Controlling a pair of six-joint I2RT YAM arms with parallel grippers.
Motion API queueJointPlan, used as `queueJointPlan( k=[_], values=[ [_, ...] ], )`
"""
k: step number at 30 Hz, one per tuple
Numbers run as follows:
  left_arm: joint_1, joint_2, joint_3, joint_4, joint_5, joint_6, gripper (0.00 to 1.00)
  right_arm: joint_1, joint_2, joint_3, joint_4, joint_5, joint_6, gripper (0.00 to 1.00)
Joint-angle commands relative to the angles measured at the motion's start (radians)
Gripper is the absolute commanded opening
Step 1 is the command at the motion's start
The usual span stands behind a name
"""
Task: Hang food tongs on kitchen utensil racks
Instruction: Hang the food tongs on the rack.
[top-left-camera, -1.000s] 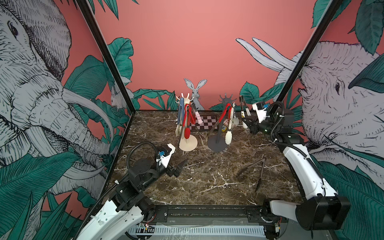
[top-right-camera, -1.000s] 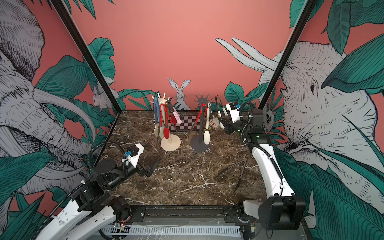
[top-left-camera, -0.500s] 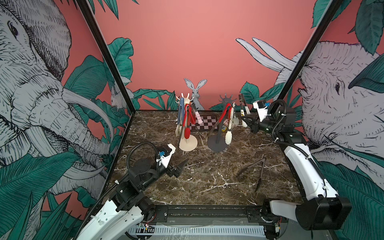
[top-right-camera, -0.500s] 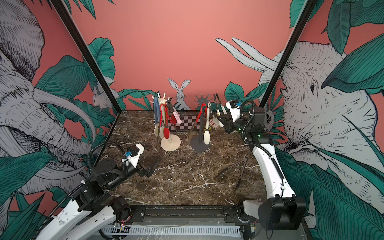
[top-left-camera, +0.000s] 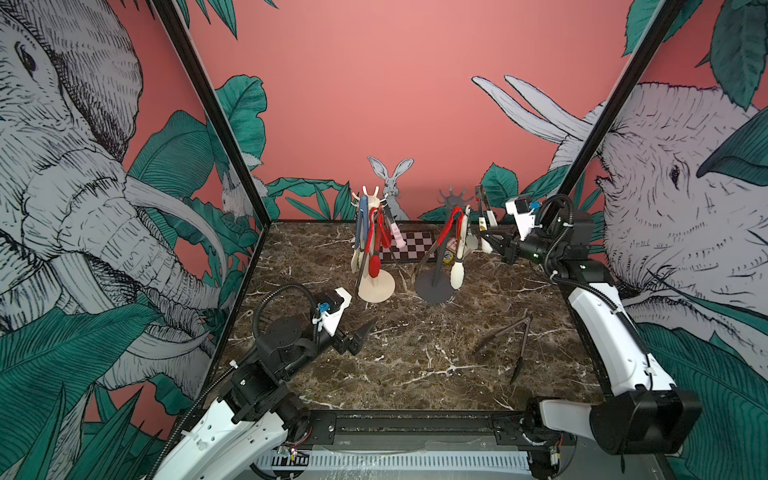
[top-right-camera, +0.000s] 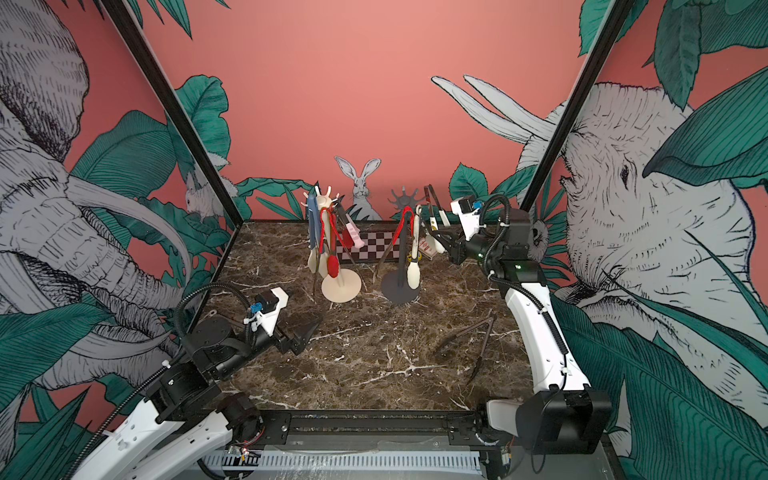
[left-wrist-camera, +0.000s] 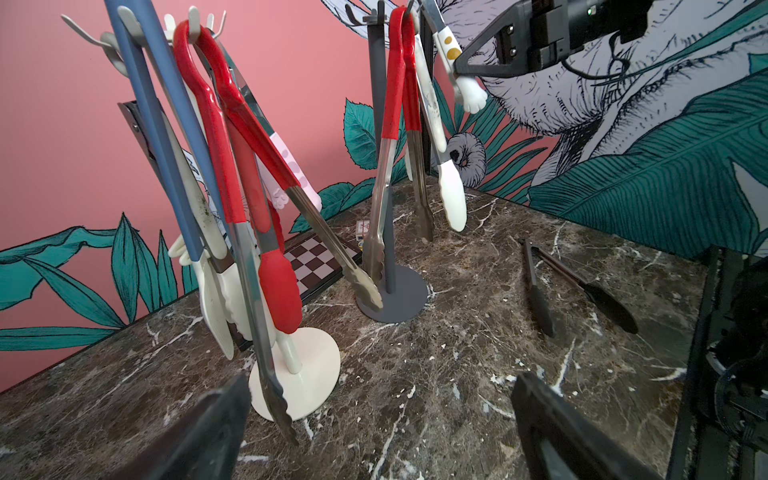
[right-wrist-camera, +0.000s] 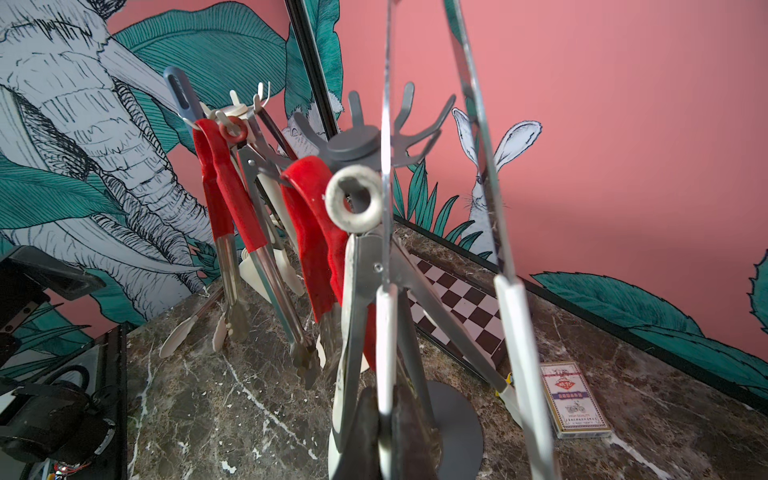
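Right hand: clenched on the lower end of the white-tipped tongs, which stand upright, arms rising above the fingers. They are held just beside the crown of the dark grey rack, at the rear right of the worktop. Whether they touch a prong cannot be told.

Left hand: released, jaws wide apart, holding nothing, low over the front left of the worktop.

Dark grey rack: carries red-handled tongs and cream-tipped tongs.

Cream rack: stands just to the left, carrying blue tongs, red-tipped tongs and others.

Black tongs: lying flat on the worktop, front right, well apart from both racks.

Checkered board: behind the racks, against the back wall.
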Motion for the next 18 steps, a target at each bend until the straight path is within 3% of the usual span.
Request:
queueJointPlan(
  k=[1,18],
  values=[
    [0.0,-0.01,-0.018,0.031,0.009,0.006,1.0,-0.004,0.005,0.03,0.013,-0.048,-0.008,0.0],
    [0.0,-0.019,-0.015,0.018,0.003,0.009,1.0,-0.004,0.037,0.062,-0.005,-0.076,-0.011,0.0]
  ],
)
